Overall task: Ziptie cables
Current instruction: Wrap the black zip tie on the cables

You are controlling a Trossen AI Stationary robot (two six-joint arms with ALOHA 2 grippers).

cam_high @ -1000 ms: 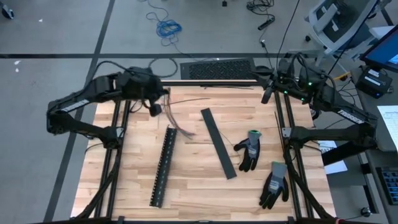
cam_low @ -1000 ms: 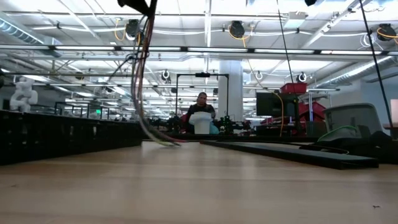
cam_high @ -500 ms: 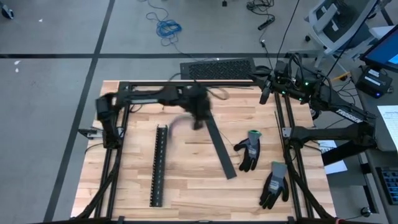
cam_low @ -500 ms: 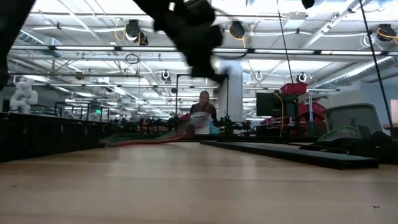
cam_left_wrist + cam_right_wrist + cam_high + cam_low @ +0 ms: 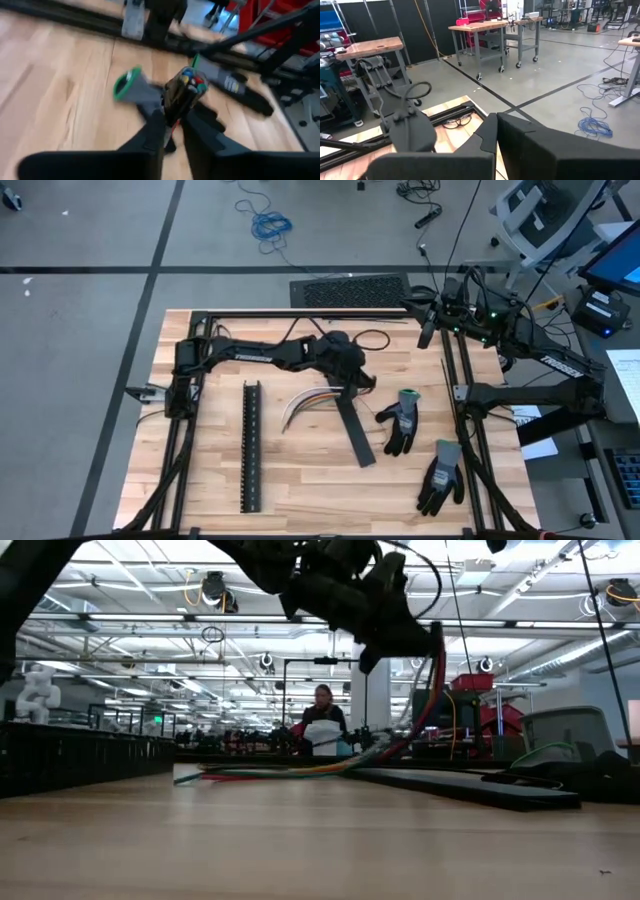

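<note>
Multicoloured cables [image 5: 305,399] trail across my table [image 5: 300,490], 1 end clamped in my left gripper [image 5: 358,384] mid-table. Right gripper [image 5: 428,330] waits aside, grip unclear. Next I judge: lay them straight for tying.

Cables [image 5: 305,399]: loose bundle of thin multicoloured wires, one end pinched between the left gripper [image 5: 358,383] fingers. From there the bundle droops to the wooden table [image 5: 300,480] and curves away, free end lying flat, fanned slightly, well apart from the gripper.
</note>
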